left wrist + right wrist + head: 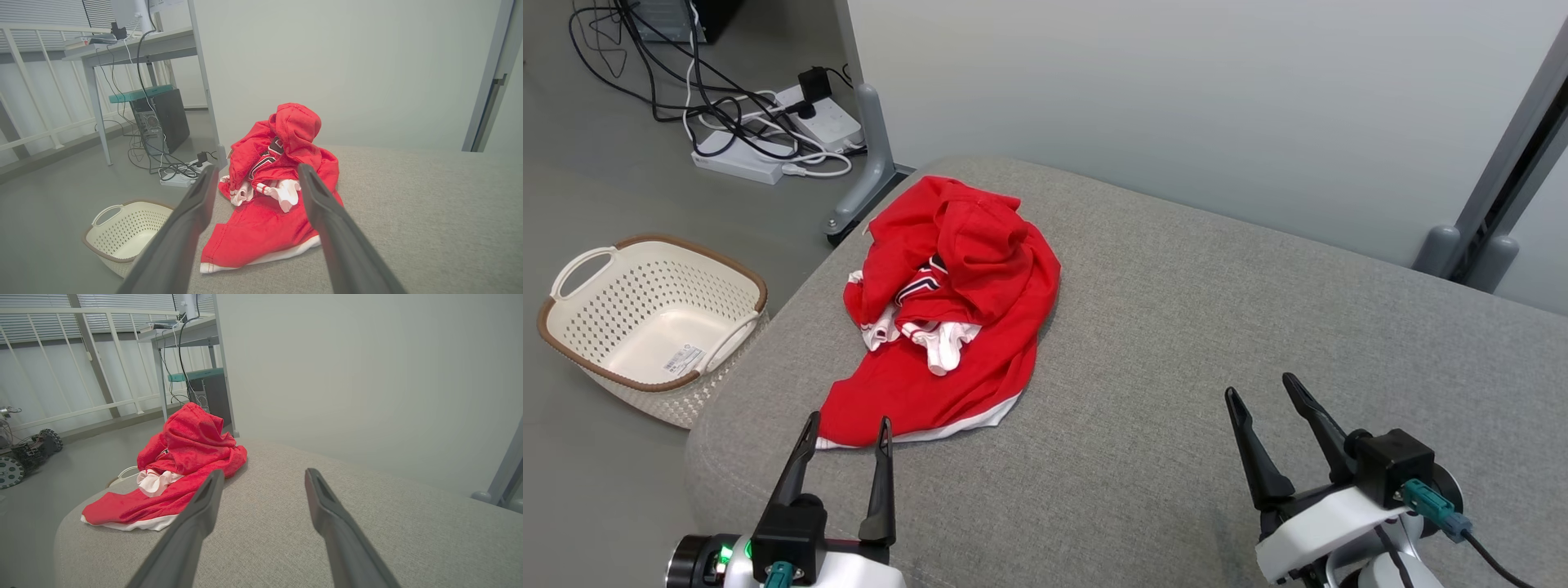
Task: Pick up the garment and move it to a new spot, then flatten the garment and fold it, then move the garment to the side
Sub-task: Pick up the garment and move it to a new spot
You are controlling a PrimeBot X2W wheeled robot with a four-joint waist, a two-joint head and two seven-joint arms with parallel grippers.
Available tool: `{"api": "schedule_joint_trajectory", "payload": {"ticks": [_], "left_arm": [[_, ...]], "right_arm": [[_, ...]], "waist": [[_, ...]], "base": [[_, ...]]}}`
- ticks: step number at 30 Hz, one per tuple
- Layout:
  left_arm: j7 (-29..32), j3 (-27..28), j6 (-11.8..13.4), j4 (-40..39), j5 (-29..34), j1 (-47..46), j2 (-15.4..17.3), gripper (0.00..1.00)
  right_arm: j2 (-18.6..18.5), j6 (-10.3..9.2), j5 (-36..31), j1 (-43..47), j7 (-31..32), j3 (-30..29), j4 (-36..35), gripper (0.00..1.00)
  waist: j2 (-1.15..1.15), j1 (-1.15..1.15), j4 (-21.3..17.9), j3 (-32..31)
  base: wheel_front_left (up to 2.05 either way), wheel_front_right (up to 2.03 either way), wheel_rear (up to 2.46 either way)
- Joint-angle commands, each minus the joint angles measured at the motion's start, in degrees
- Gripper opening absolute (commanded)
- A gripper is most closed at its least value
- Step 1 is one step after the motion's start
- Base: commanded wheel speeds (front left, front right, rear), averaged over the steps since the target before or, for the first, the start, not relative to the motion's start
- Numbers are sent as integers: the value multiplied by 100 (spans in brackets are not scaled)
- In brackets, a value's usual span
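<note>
I see the garment (947, 327) lying in a crumpled red heap, white trim showing at its hem and middle, on the left part of the grey cushion (1217, 310), near the edge where the basket (613, 306) stands on the floor. My left gripper (849, 419) hovers spread wide and empty, its fingertips well above the cushion and short of the garment's near hem. My right gripper (1258, 385) hangs over bare cushion, well apart from the cloth, equally spread and holding nothing.
</note>
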Motion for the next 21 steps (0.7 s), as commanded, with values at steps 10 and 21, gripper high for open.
{"api": "schedule_joint_trajectory", "payload": {"ticks": [10,21], "left_arm": [[-23,21,70,-40,9,-13,19,100],[-24,127,-173,6,-254,-511,14,100]], "right_arm": [[-34,1,23,25,-35,-30,16,100],[-34,1,-431,-136,-35,-310,-215,100]], "waist": [[0,0,-28,-25],[0,0,-195,386]], "base": [[0,0,0],[0,0,0]]}}
